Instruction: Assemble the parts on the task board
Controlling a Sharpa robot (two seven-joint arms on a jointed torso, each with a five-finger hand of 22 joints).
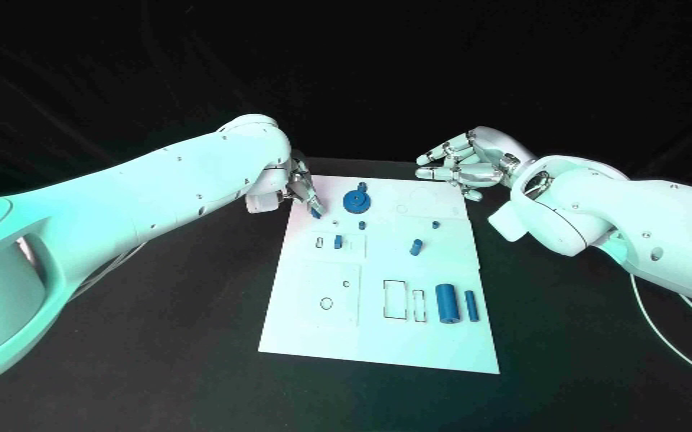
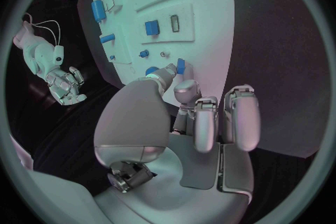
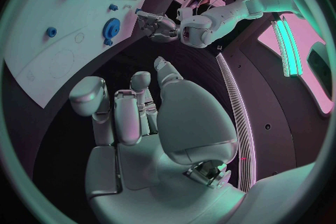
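Blue is the small part (image 2: 181, 65) pinched at the tips of the left hand (image 1: 296, 187), which sits at the upper left corner of the white task board (image 1: 310, 327) in the head view. In the left wrist view the piece shows between thumb and a finger, just over the board's edge. That grip looks slight, so the part could twist or drop as it is lowered, and if it lands off the plate on the black table (image 1: 159, 352) it would be hard to recover. It could also catch on the rim of a slot rather than seat in it.

Nearby, the blue gear (image 1: 358, 197) stands at the upper middle of the board, close enough for the fingers to knock it.

At the upper right of the head view the right hand (image 1: 464, 162) hovers off the board's far corner, fingers loosely curled and apart, holding nothing.

As for pockets, the outlined rectangular recess (image 1: 394, 298) at lower centre looks unfilled, as does the oval outline (image 1: 326, 303) left of it. Two blue cylinders (image 1: 449, 304) lie just right of the recesses, on the board's surface as far as I can tell.
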